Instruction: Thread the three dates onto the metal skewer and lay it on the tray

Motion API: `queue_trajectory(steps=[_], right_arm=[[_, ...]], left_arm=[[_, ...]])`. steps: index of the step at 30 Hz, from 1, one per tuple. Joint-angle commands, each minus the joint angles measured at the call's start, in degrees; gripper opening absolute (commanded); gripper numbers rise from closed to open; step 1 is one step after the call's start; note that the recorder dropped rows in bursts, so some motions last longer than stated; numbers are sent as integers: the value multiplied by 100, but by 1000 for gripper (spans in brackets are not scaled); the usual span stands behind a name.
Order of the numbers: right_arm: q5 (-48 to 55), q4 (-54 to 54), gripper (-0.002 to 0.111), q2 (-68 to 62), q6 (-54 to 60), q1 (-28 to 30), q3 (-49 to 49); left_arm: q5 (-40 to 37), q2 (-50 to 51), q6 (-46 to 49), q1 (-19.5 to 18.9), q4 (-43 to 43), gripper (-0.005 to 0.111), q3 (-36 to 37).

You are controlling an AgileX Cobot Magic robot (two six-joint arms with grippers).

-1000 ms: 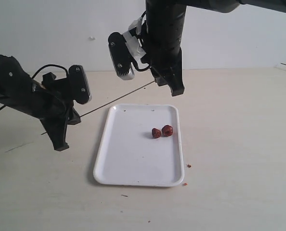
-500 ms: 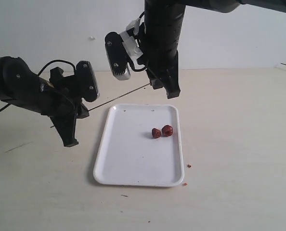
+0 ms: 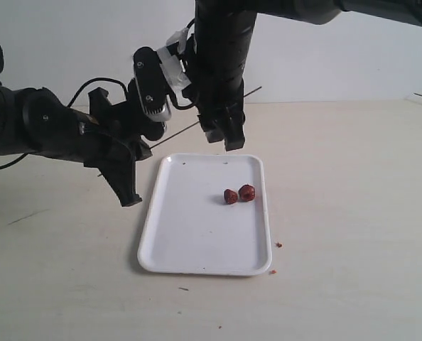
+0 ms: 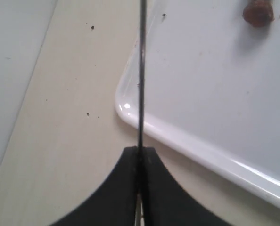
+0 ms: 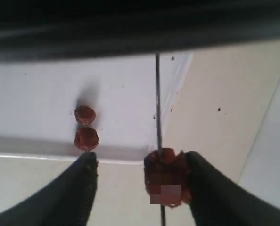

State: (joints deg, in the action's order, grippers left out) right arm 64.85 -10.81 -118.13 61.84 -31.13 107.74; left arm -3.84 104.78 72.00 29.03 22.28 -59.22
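Two dates (image 3: 230, 196) sit in the white tray (image 3: 190, 241), beige tabletop (image 3: 339, 213) beneath.
My left gripper (image 4: 140, 149) clamps the metal skewer (image 4: 141, 70); my right gripper (image 5: 140, 158) spreads around a skewered date (image 5: 166, 172).

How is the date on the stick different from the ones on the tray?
The skewered date hangs pierced on the skewer; the tray dates lie unpierced on the tray. The skewered date is alone; the tray dates sit side by side. All are reddish-brown.

Thin grey skewer (image 3: 185, 131) — one date (image 5: 163, 162) threaded on — slants beside white tray (image 3: 197, 241) holding two dates (image 3: 247, 192).
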Motion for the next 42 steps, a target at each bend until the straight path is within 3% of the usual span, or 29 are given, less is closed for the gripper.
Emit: queue_trajectory(steps=[1,16,22,28,34,42], right_arm=[[-168,-17,72,17,-239,-21,0],[-169,-524,72,452,-777,-21,0],[6,-1236,72,536,-1236,19,0],[218,-1298,72,623,-1711,444,0],[511,269,72,623,-1842,1066,0],[511,1145,72,291,-1643,1113,-99]], left_arm=[[98,-12,-140,22,109,0,-24],[98,-12,-171,22,109,0,-24],[0,-12,-164,1,70,0,-24],[-426,-12,-164,-303,26,0,-24],[-1134,-12,-164,-696,-68,0,-24],[-1720,-12,-495,-1148,-81,0,-24]])
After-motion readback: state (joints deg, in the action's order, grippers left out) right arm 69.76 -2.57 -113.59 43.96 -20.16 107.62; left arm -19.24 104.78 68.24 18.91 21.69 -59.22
